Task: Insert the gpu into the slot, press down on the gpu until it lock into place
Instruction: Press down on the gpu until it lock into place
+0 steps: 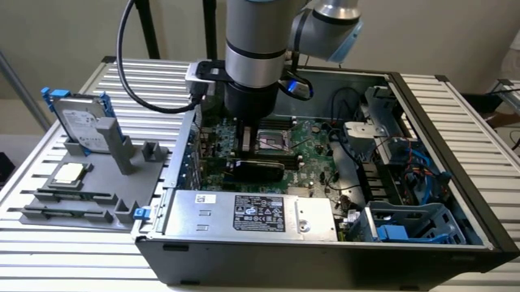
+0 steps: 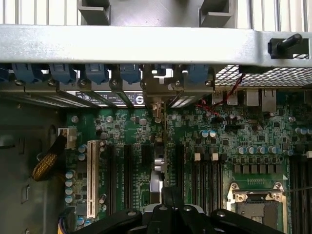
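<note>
The gpu [image 2: 156, 168] stands on edge on the green motherboard [image 2: 243, 136]. It is seen from above as a thin strip, and its metal bracket [image 2: 157, 100] meets the case's rear wall. In the exterior view the gpu [image 1: 256, 169] is a black bar just below the arm. My gripper [image 2: 171, 202] is shut, its black fingers pressed together right over the card's near end. Whether they touch it I cannot tell. The slot is hidden under the card. The gripper [image 1: 243, 152] hangs inside the open case.
A silver power-supply box [image 1: 252, 213] lies along the case's near long side in the exterior view. The CPU socket [image 2: 256, 204] and black memory slots [image 2: 207, 178] lie beside the card. A white slot [image 2: 91, 178] lies on its other side. A grey parts stand [image 1: 89, 176] with a drive sits at the exterior view's left.
</note>
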